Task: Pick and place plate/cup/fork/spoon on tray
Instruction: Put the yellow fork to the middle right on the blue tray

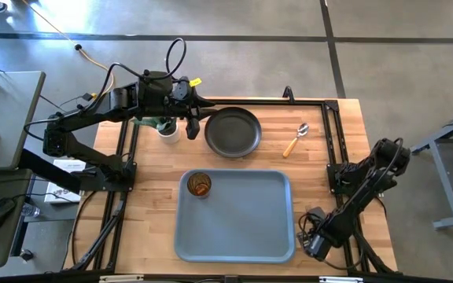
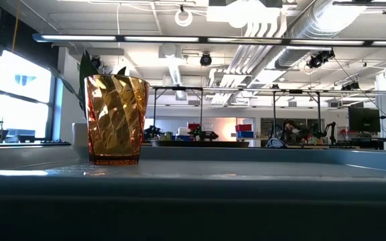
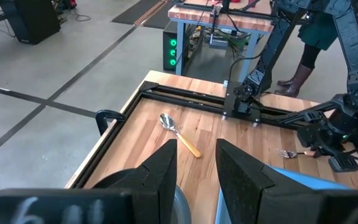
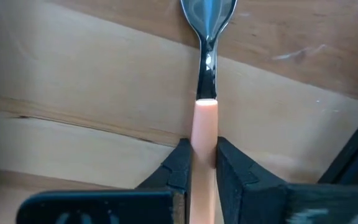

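Your right gripper [image 4: 204, 146] sits low beside the tray's [image 1: 238, 228] right edge, fingers pinching the fork [image 4: 204, 121] by its orange handle, which lies flat on the bench [image 1: 321, 157], probably ready to lift. Your left gripper [image 3: 196, 146] hovers high above the plate's [image 1: 232, 131] left rim, fingers spread with nothing between them, likely waiting. I count one cup [image 1: 200, 185], already in the tray, plus one spoon [image 1: 296, 140], one plate, one fork and one tray.
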Available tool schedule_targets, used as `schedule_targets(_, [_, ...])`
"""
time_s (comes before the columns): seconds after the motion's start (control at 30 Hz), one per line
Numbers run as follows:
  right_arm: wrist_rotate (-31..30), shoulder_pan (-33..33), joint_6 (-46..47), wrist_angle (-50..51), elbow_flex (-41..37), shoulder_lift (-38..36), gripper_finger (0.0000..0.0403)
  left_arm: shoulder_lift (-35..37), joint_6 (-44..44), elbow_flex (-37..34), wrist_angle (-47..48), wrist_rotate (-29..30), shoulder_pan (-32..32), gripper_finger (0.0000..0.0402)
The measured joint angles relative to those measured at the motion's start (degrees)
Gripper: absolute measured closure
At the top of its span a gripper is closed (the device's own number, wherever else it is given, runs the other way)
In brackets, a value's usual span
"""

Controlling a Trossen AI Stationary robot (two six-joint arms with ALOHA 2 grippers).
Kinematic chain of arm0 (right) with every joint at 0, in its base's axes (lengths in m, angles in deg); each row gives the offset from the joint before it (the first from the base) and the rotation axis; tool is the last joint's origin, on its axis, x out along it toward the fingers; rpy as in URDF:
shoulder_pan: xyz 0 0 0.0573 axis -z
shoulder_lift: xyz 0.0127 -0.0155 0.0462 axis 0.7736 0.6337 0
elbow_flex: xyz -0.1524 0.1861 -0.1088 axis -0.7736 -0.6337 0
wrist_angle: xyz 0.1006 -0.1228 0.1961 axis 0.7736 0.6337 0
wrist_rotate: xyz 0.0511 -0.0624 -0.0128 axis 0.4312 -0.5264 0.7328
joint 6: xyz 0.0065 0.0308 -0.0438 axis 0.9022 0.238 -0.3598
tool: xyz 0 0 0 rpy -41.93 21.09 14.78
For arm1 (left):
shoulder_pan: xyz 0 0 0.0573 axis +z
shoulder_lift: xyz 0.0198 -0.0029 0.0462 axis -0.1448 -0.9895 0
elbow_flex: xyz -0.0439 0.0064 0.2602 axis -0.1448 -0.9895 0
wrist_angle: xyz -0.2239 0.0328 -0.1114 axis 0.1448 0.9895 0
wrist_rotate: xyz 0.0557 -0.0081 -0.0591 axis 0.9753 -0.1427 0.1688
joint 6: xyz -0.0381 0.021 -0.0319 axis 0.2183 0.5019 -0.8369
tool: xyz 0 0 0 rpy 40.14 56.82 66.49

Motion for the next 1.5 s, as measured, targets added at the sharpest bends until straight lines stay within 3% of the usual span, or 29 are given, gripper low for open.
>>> schedule_targets(0.8, [-5.08, 0.97, 2.09, 4.90, 8.49, -0.04, 0.0378, 0.00, 1.01, 0.00, -0.02, -0.02, 0.00, 0.0300])
schedule_targets(1.1, [-8.35, 5.47, 1.75, 10.88, 14.06, -0.11, 0.0378, 0.00, 1.08, 0.00, -0.02, 0.00, 0.00, 0.0300])
schedule_targets(1.5, [-9.46, 14.73, 1.71, 9.72, 15.63, -0.13, 0.0379, -0.01, -0.01, 0.00, 0.00, 0.01, 0.00, 0.0300])
